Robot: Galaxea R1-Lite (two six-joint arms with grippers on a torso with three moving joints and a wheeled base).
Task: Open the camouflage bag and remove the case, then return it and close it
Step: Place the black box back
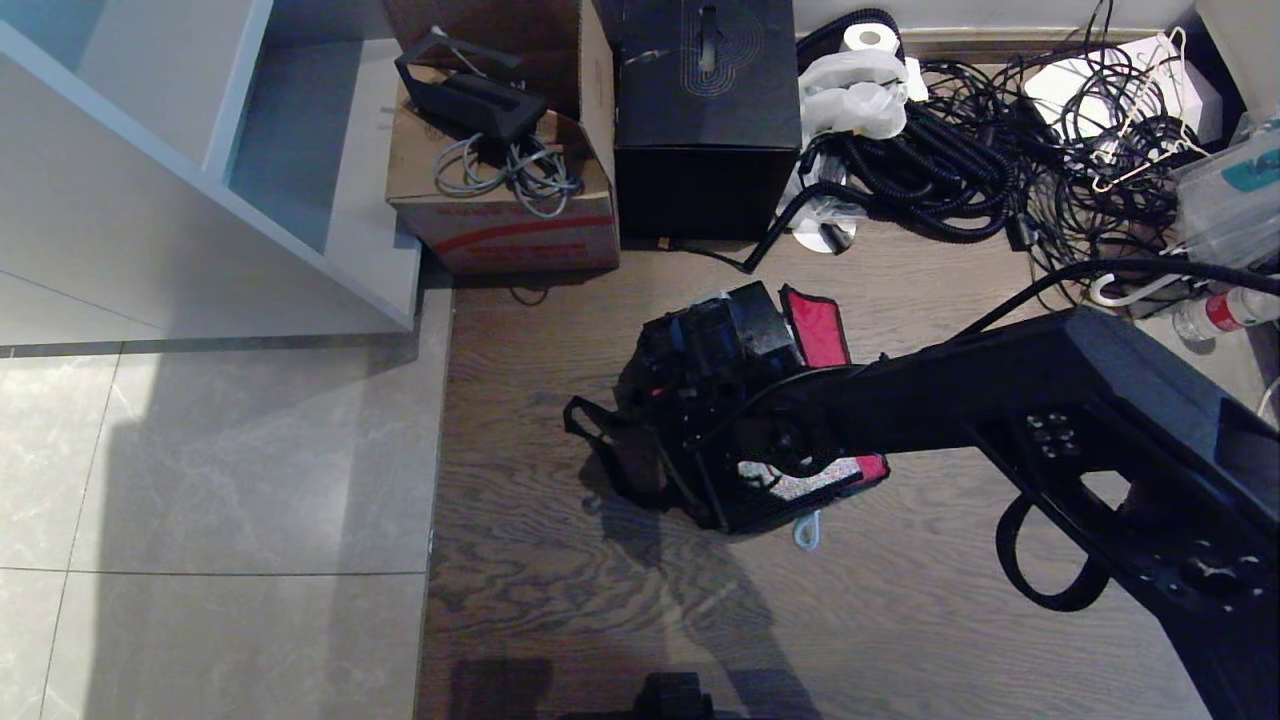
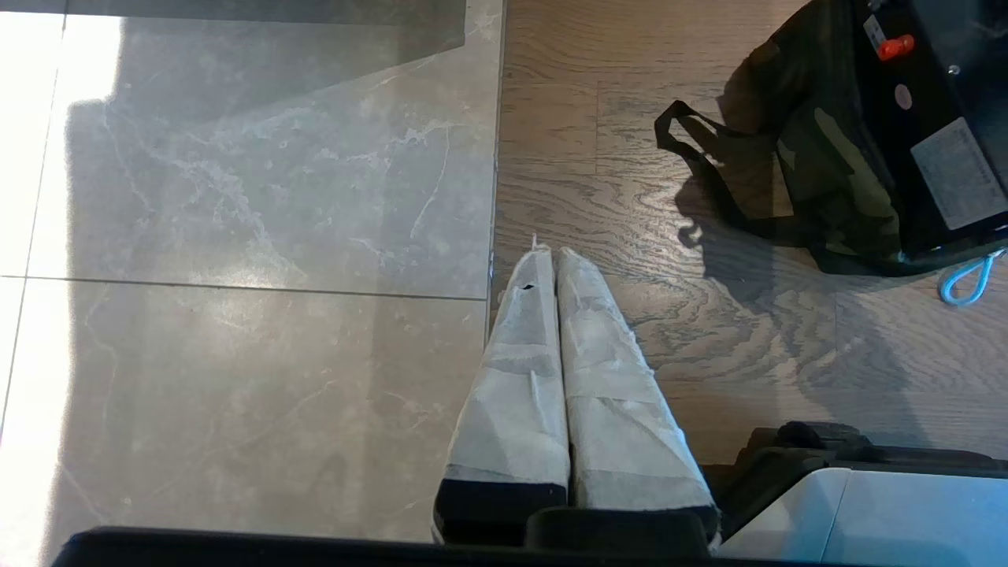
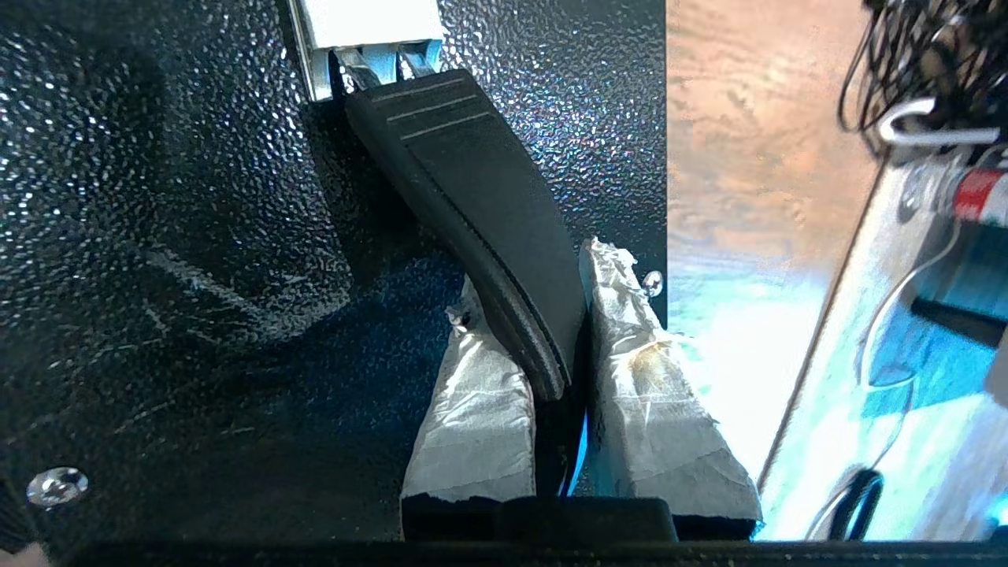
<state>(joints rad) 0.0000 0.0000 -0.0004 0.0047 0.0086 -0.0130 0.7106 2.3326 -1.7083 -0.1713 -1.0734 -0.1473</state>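
Floor: grey marble tiles (image 1: 200, 480) are laid at the left of the frame, wood-grain planks (image 1: 900, 600) at the centre and right. A white shelf unit (image 1: 150, 150) is placed at upper left. A red-striped cardboard box (image 1: 510, 200), a black cube box (image 1: 705, 120) and tangled black cables (image 1: 1000, 150) are ranged along the top. Bright light is cast over the tiles.

head cam looks steeply down at the camo bag (image 1: 740, 420); left wrist cam sees it from off to the side, right wrist cam's jammed against the case (image 3: 197, 236)
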